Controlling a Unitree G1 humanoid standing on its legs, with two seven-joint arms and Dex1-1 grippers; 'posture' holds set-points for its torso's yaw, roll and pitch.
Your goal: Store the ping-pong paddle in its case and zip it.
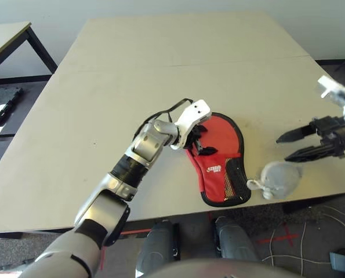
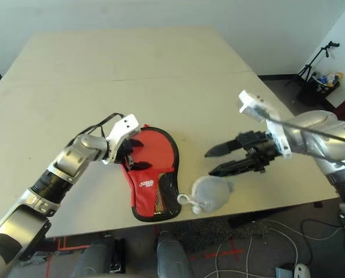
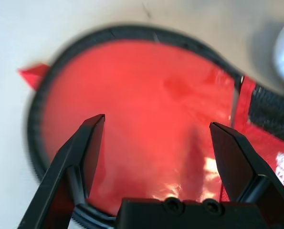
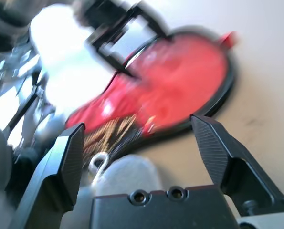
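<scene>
Soft, floppy case (image 1: 218, 159) is best pinched at its black edging; both grippers (image 1: 198, 139) (image 2: 215, 161) are spread, nothing held.

Red paddle-shaped case (image 1: 221, 156), black-edged, white logo, mesh pocket, lying flat near table's six o'clock edge, narrow end toward five o'clock.

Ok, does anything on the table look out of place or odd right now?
Only mildly: a small grey drawstring pouch lies at the table's near edge, close beside the case's handle end. The case lies flat, and both the left gripper and the right gripper are open and empty.
</scene>
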